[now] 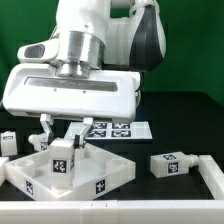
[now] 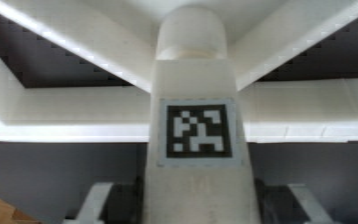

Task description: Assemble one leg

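Observation:
My gripper (image 1: pixel 61 140) points down over the large flat white panel (image 1: pixel 110 172) near the exterior view's left. It is shut on a leg (image 1: pixel 62 160), a white block with a black-and-white tag, held upright with its lower end at the panel's top face. In the wrist view this leg (image 2: pixel 197 110) fills the middle, between the two fingers (image 2: pixel 108 202), and its far rounded end meets the white panel (image 2: pixel 318 105). A second leg (image 1: pixel 170 164) lies on the table at the right. A third leg (image 1: pixel 8 143) lies at the far left.
The marker board (image 1: pixel 118 128) lies flat behind the panel. A white raised rim (image 1: pixel 212 180) runs along the front right of the table. A green backdrop stands behind.

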`<state>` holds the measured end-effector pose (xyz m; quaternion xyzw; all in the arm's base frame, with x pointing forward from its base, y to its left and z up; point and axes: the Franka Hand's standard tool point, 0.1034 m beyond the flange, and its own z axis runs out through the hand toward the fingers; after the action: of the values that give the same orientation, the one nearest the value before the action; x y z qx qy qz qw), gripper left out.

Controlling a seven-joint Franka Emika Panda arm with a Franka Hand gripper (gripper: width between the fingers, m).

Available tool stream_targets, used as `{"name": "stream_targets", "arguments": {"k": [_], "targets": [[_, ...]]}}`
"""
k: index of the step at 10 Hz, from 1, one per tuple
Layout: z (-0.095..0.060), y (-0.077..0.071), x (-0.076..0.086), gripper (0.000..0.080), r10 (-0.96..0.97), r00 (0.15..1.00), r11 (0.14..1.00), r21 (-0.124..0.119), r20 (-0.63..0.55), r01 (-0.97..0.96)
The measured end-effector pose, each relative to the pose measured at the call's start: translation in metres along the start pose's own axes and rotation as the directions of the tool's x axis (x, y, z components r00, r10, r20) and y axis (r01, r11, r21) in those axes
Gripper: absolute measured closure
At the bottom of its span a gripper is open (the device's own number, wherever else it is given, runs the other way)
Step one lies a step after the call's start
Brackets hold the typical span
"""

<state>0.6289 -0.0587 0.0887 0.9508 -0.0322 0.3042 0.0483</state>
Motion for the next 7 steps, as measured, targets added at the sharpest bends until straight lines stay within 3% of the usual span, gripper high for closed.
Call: {"name": "stream_targets", "arguments": {"k": [2,3,6,7], "targets": [[0.000,-0.001,0.000,0.0278,0.000,1.000,1.000,0.005,0.017,0.000],[-0.006,-0.001,0.008,0.0191,0.002,1.000,1.000,0.012,0.029,-0.002],[-0.017,0.003,0.027,0.0152,0.012,0.996,0.999,0.030,0.085,-0.014],[-0.015,0.000,0.022,0.0152,0.010,0.993,0.999,0.039,0.118,-0.015]]}}
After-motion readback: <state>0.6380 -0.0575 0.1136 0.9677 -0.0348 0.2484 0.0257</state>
